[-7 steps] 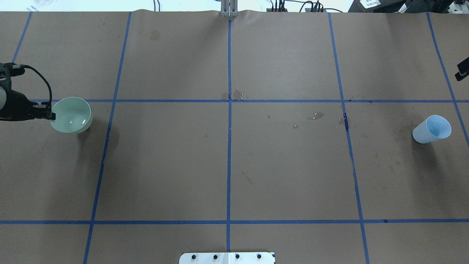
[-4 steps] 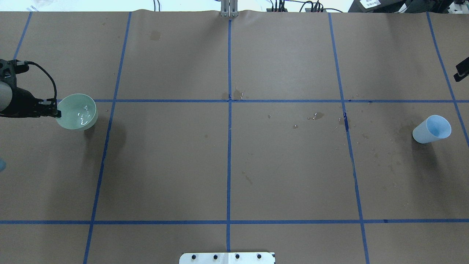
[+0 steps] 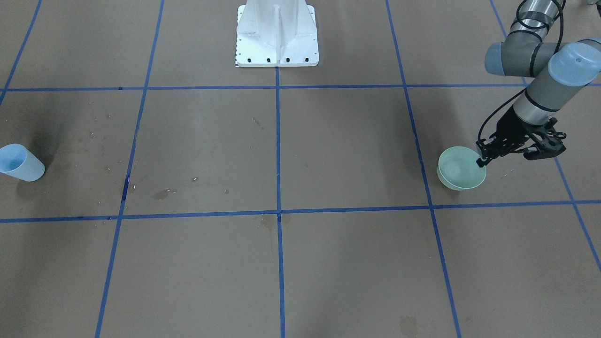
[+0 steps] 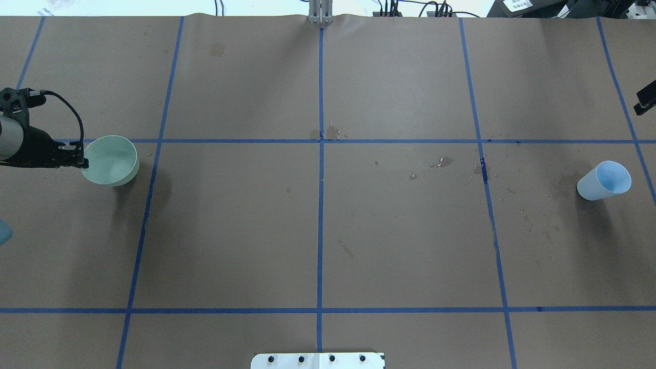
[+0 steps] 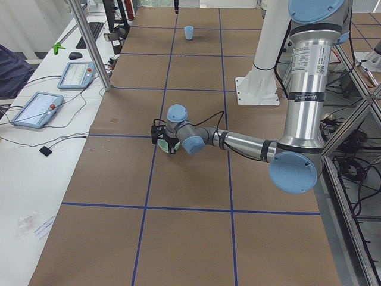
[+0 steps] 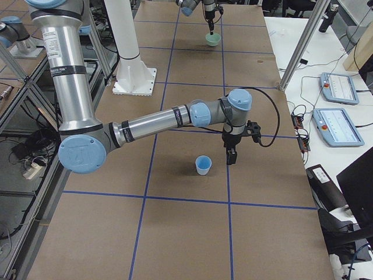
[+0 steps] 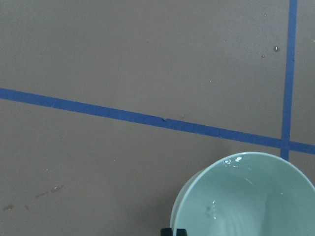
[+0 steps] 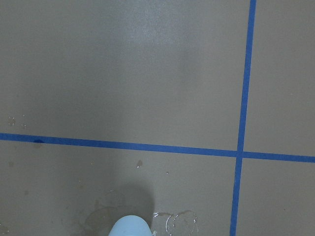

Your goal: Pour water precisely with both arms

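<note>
A pale green bowl (image 4: 110, 160) sits at the table's far left, and my left gripper (image 4: 82, 163) is shut on its near rim. The front-facing view shows the same grip, gripper (image 3: 481, 159) on bowl (image 3: 461, 168). Water (image 7: 236, 206) glints in the bowl in the left wrist view. Whether the bowl rests on the paper I cannot tell. A light blue cup (image 4: 603, 180) stands alone at the far right. My right gripper (image 6: 231, 156) hangs beside that cup (image 6: 203, 165), apart from it. Only its edge (image 4: 644, 101) shows overhead, so I cannot tell its state.
Brown paper with a blue tape grid covers the table. Dried stains and droplets (image 4: 443, 162) mark the middle right. The white pedestal base (image 3: 277, 35) stands at the robot's side. Tablets (image 6: 338, 125) and a metal post (image 6: 303, 44) are along the far edge.
The bowl has shifted a little to the right with the left gripper and now sits level. Its water ripples have calmed. The blue cup has not moved.
</note>
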You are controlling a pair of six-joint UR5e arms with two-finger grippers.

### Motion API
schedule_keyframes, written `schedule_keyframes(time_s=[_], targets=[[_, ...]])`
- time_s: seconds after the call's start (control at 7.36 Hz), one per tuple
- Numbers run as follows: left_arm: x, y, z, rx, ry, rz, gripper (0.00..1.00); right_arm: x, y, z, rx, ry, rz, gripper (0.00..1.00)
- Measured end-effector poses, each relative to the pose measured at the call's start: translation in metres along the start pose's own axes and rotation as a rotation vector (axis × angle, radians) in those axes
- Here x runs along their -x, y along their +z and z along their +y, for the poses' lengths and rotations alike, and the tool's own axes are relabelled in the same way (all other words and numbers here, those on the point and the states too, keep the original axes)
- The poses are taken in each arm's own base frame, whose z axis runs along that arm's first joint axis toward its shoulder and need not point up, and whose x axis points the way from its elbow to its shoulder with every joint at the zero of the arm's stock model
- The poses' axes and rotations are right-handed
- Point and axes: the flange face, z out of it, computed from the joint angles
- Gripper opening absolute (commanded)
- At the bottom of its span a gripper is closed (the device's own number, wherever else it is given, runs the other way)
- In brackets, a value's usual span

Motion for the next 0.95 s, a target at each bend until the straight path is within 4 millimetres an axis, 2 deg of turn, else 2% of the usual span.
schedule_keyframes(time_s=[0.14, 0.27, 0.54, 0.68, 0.81, 0.95], targets=[[0.0006, 0.0023, 0.001, 0.004, 0.0, -0.003, 0.01, 0.0002, 0.0, 0.0, 0.0, 0.0, 0.0, 0.99], [0.0013, 0.0041, 0.0016, 0.007, 0.0, -0.005, 0.16, 0.0003, 0.0001, 0.0, 0.0, 0.0, 0.0, 0.99], [0.0023, 0.0055, 0.0019, 0.009, 0.0, -0.008, 0.35, 0.0002, 0.0002, 0.0, 0.0, 0.0, 0.0, 0.99], [0.0023, 0.0057, 0.0019, 0.009, 0.0, -0.008, 0.48, 0.0002, 0.0003, 0.0, 0.001, -0.001, 0.0, 0.99], [0.0022, 0.0059, 0.0022, 0.009, 0.001, -0.007, 0.78, 0.0003, 0.0007, 0.0, 0.001, -0.001, 0.001, 0.99], [0.002, 0.006, 0.0023, 0.009, 0.002, -0.007, 1.0, 0.0007, 0.0007, -0.0007, 0.001, -0.002, 0.001, 0.99]])
